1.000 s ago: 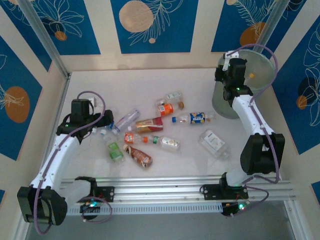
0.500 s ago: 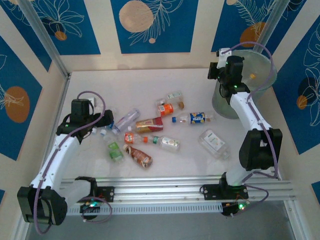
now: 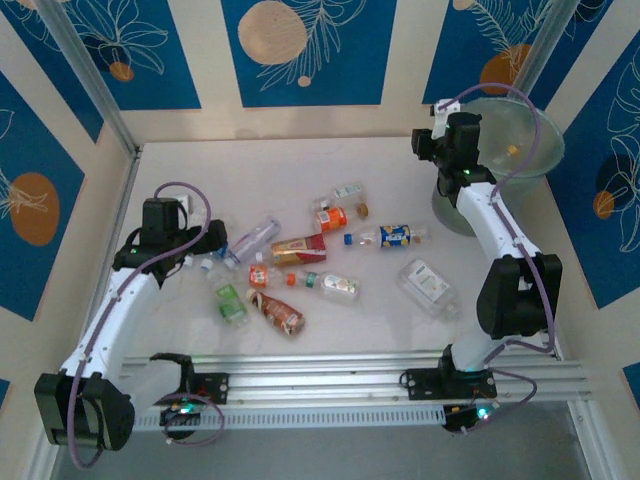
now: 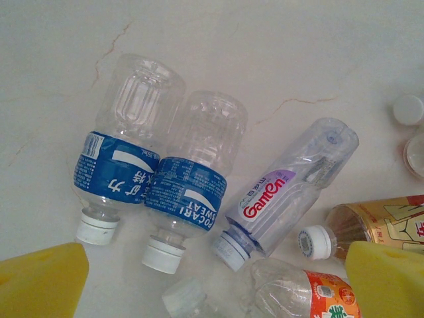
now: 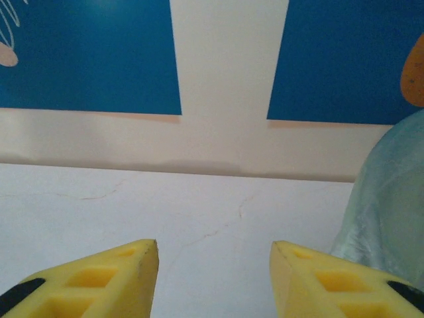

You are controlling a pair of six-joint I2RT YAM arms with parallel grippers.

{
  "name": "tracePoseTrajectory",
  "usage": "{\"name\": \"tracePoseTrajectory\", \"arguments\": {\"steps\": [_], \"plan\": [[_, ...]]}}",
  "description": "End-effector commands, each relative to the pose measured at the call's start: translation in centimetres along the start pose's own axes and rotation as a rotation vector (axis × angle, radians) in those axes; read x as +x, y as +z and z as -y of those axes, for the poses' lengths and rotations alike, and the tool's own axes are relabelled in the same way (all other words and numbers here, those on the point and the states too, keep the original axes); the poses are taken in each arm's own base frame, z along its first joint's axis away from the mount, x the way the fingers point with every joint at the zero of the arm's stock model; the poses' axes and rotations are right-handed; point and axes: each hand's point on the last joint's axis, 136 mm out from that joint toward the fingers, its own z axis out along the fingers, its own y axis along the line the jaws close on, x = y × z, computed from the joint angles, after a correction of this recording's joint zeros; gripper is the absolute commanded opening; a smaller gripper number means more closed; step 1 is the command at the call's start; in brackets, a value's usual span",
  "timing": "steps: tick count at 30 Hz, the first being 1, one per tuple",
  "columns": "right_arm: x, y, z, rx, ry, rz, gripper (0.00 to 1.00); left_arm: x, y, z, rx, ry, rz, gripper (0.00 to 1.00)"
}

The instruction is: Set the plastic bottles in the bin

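While left pincer (image 4: 216, 255) and right pincer (image 5: 213, 255) gape empty — blue-labelled bottles (image 4: 122, 165) lie parallel, caps toward left pincer.

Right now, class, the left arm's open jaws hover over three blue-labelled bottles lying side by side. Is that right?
Not three: the left wrist view shows two blue-labelled bottles, the leftmost bottle and its neighbour, side by side; the third bottle has a purple label with red lettering. The rest stands.

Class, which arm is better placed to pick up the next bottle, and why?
Left. The left gripper, open, hovers directly over the blue-labelled bottles; the right gripper is empty, away beside the bin.
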Motion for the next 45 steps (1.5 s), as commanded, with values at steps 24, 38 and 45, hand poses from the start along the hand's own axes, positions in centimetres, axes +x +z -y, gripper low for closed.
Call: {"name": "tracePoseTrajectory", "arguments": {"steps": [24,38,45], "plan": [[-6.0,-2.1,0.2,0.245,-0.188,0.260,0.65,-1.2,-0.7,0.6,0.014,0.019,0.040,0.99],[-2.5,-1.2,3.9,0.440,-0.163,-0.072,0.81,-1.3,-0.7,1.0,0.041,0.008,0.046,1.00],[-0.2,-1.3,4.9,0.399,-0.093,-0.156,0.81,-1.3,-0.8,1.0,0.040,0.009,0.047,1.00]]}}
